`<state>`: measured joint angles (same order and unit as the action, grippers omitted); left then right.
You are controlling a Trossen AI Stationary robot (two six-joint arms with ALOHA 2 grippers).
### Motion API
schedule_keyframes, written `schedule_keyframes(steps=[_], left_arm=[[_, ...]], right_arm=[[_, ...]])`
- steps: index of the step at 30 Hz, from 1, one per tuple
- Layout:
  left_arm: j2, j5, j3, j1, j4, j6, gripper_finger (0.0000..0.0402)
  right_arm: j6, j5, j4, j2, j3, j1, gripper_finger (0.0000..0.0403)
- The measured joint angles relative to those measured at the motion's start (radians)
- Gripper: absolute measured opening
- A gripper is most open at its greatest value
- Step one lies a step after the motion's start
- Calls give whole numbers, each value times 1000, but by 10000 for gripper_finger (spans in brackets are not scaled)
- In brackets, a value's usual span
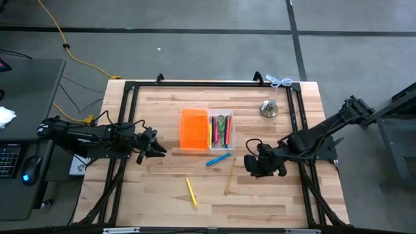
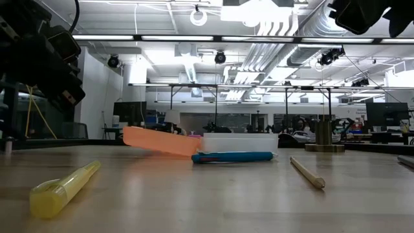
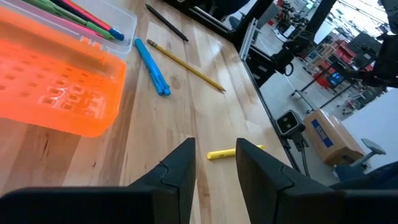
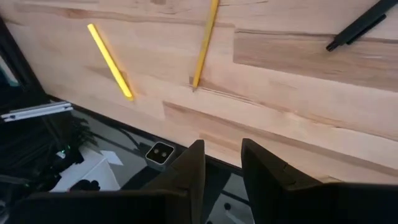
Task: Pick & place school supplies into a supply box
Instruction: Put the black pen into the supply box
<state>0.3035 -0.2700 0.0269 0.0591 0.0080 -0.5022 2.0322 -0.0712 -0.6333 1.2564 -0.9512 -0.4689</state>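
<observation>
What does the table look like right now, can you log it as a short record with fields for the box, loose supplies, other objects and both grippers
box: supply box lies open, orange half beside clear half, several pens already in the clear half
loose supplies: blue marker just in front of the box; pencil; yellow marker; black pen
other objects: silver bell near the far right corner
left gripper: empty, fingers apart, left of the box
right gripper: empty, fingers apart, right of the pencil
</observation>
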Motion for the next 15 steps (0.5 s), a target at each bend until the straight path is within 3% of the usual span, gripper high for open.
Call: schedule_keyframes(steps=[15], left_arm=[[0,3,0,0,0,-1,145]], right_arm=[[-26,-76,-43,0,0,19,83]])
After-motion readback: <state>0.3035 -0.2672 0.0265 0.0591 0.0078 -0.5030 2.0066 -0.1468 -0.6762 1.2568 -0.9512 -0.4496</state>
